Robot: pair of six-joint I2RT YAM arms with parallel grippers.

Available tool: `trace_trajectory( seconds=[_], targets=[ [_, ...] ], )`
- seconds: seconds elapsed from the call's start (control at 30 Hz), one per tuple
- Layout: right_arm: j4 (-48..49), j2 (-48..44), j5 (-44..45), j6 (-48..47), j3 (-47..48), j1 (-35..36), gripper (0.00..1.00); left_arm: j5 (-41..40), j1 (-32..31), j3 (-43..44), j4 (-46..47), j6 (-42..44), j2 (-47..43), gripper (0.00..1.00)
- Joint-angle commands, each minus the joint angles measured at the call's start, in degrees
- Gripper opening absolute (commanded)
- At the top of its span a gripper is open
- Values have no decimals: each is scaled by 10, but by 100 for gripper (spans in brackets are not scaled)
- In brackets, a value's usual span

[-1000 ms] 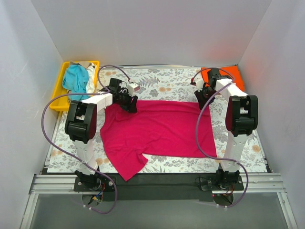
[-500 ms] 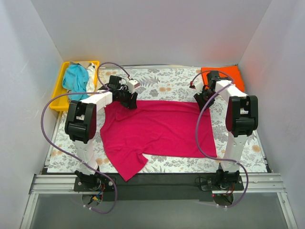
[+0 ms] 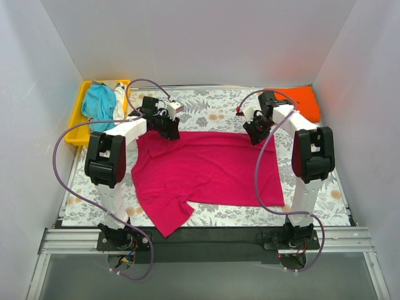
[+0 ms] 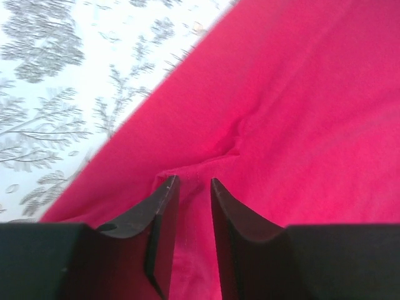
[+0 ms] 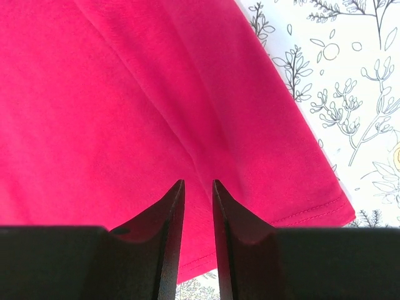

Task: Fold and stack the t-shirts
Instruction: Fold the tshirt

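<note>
The magenta-pink t-shirt (image 3: 206, 169) lies spread on the floral table, one sleeve hanging towards the near edge. My left gripper (image 3: 167, 128) is at its far left edge, closing on a puckered fold of the cloth (image 4: 300, 94), which bunches at the gripper's tips (image 4: 190, 181). My right gripper (image 3: 255, 132) is at the far right corner, its narrow jaws part open over the shirt (image 5: 125, 94) near the hem, and a crease runs to the gripper's tips (image 5: 198, 182). The orange t-shirt (image 3: 303, 100) lies folded at the far right. The teal t-shirt (image 3: 99, 103) and the white one (image 3: 119, 106) lie in the tray.
The yellow tray (image 3: 78, 119) stands at the far left corner. The floral table cover (image 3: 212, 112) shows beyond the shirt and also in the left wrist view (image 4: 56, 94) and the right wrist view (image 5: 350, 75). White walls enclose three sides.
My right gripper has moved left, away from the orange shirt, and the magenta shirt's far right corner has stayed in place. My left gripper has shifted slightly towards the far side.
</note>
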Motion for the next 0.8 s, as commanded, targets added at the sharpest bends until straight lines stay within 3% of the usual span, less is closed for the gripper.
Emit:
trace_trajectory(
  seconds=[0.0, 0.3, 0.5, 0.6, 0.77],
  targets=[
    [-4, -11, -10, -1, 25, 3, 26, 61, 2, -13, -43, 47, -47, 25],
    [-3, -2, -18, 6, 35, 29, 24, 72, 5, -52, -125, 109, -84, 2],
    [1, 16, -16, 6, 55, 51, 24, 95, 23, -27, -109, 92, -80, 20],
    [1, 31, -14, 13, 75, 60, 24, 133, 30, -3, -160, 146, -80, 17],
    [-1, 50, -13, 23, 108, 76, 24, 162, 29, -47, -219, 237, -136, 10]
  ],
)
